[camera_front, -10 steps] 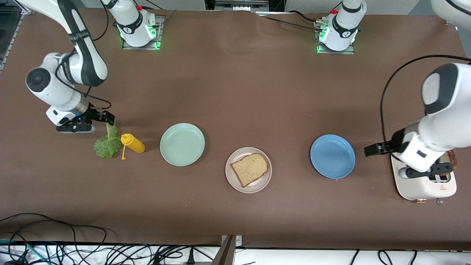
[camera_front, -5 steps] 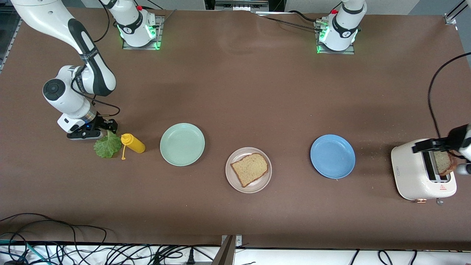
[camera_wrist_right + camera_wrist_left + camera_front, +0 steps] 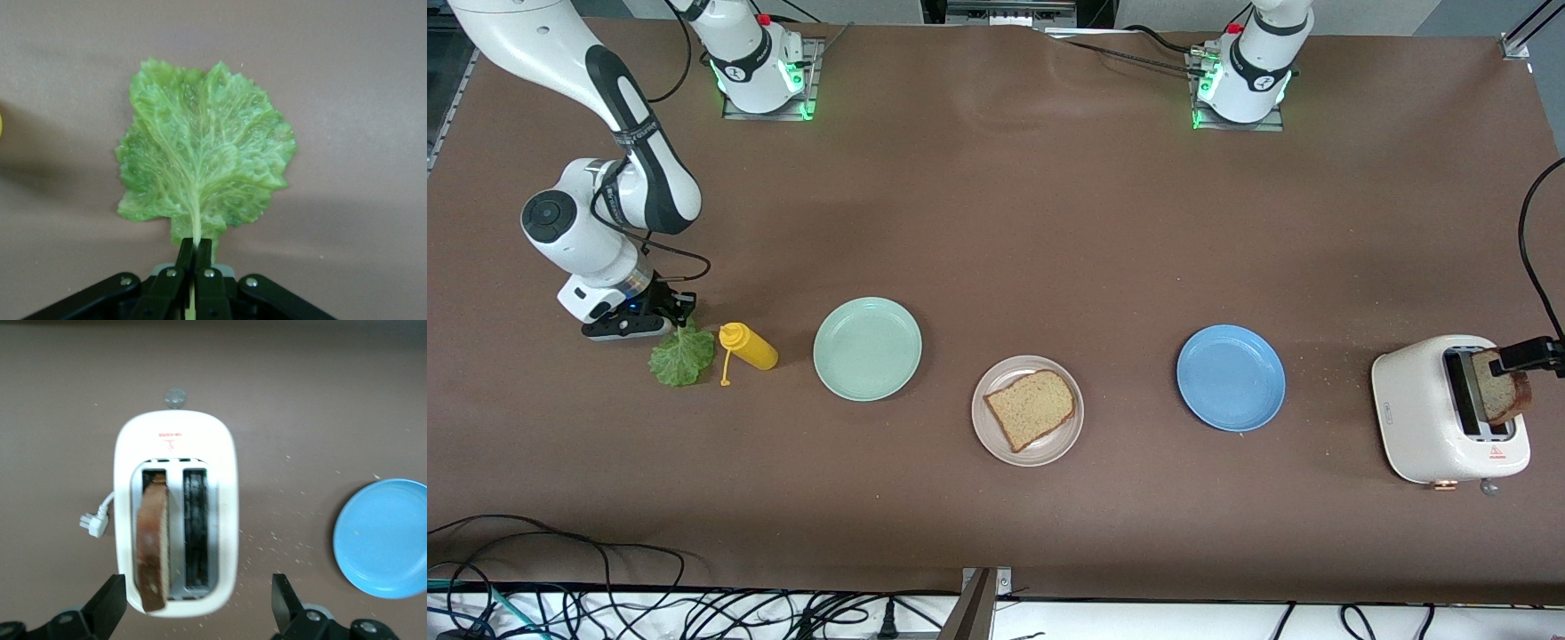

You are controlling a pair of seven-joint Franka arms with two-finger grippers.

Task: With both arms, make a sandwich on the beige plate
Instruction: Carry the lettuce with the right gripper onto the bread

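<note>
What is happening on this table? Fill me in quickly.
A sandwich is being built. One bread slice already lies on the beige plate. The right gripper is shut on the stem of the lettuce leaf, beside the yellow squeeze bottle. The left gripper, open, hangs over the toaster, where a second slice stands in one slot. The mint-green plate and blue plate hold nothing.
</note>
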